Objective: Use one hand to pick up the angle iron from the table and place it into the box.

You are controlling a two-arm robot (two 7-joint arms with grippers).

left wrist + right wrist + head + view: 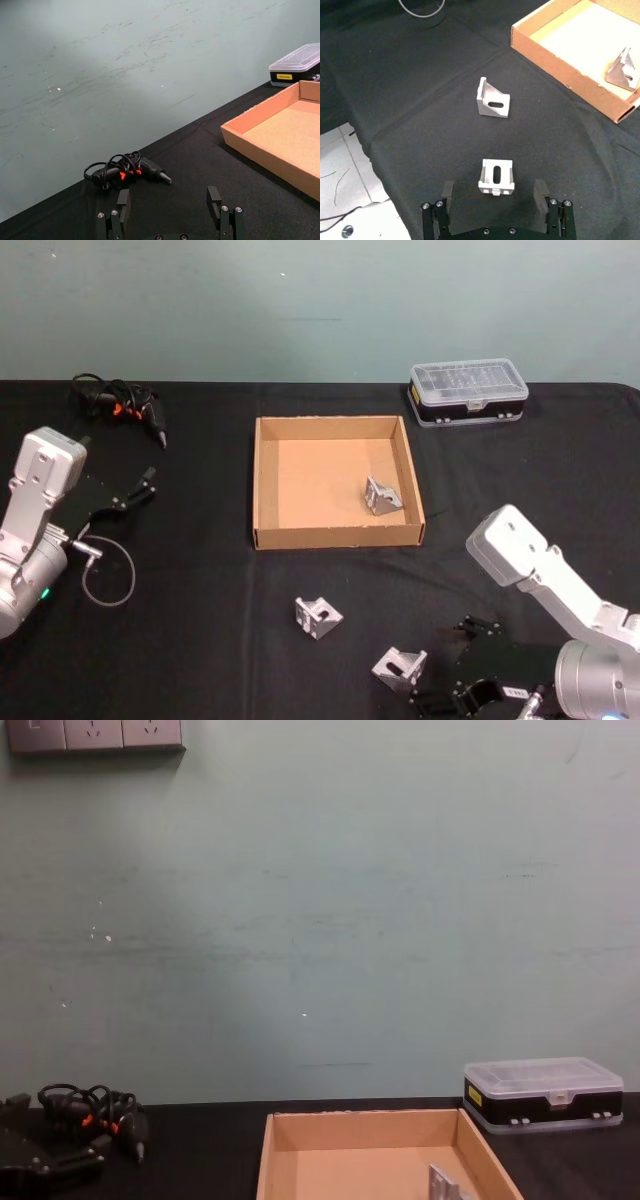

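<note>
Right gripper (pixel 452 665), fingers spread, faces the nearest angle iron (pixel 496 176), which lies on the table (pixel 200 640) just at its 9 o'clock. The box (pixel 265 480) is at 11 o'clock. Left gripper (pixel 168 202), also spread, is parked well apart.

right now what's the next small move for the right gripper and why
Probably ease the right gripper forward and down onto the nearest angle iron: its fingers are open and the piece lies on the table ahead, between them. Carrying it to the box comes after. The left gripper sits idle at the left.
</note>
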